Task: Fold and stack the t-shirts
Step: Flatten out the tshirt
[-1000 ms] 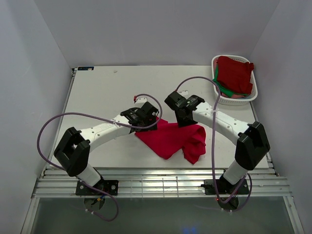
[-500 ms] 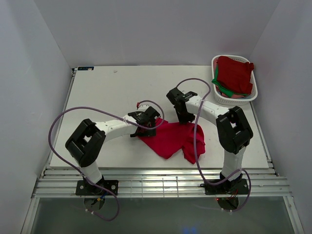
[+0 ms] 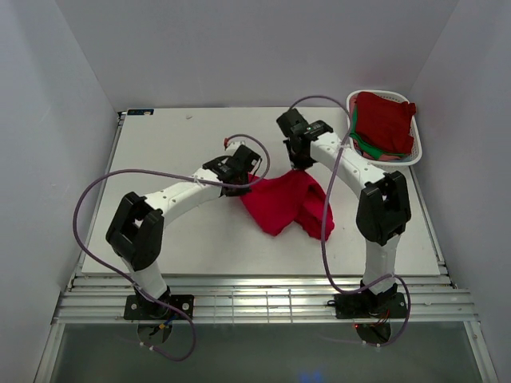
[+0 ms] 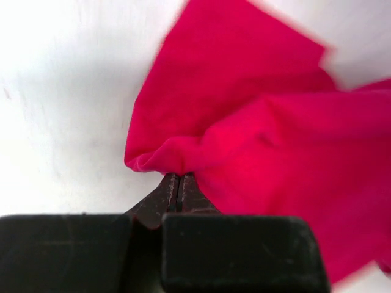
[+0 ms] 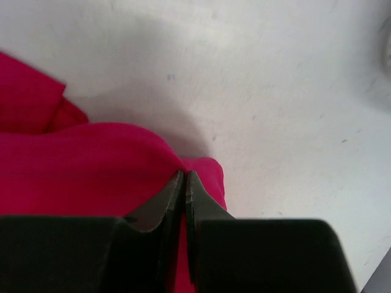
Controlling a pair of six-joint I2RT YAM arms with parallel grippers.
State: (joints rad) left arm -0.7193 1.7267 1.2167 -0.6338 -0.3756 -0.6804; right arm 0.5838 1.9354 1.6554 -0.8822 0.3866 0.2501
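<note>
Both grippers pinch far corners of one crimson shirt, the rest trailing toward the arm bases.

Top view: left gripper (image 3: 242,185) grips the shirt (image 3: 283,206) at its 10 o'clock corner, right gripper (image 3: 301,166) at 12; cloth sags bunched toward 5 o'clock on the table (image 3: 176,144). Other shirts (image 3: 383,120) fill the basket (image 3: 361,163) at 2 o'clock.
Left wrist: left gripper (image 4: 177,180) closed tight on a fold, shirt (image 4: 256,122) spreading toward 1 o'clock.
Right wrist: right gripper (image 5: 184,177) closed tight on a hem, shirt (image 5: 73,165) spreading toward 9 o'clock.

The t-shirt (image 3: 283,203) on the white table (image 3: 176,152) is plain crimson. In the white basket (image 3: 382,165) lie a dark red t-shirt (image 3: 385,120) and a green one (image 3: 359,144).
</note>
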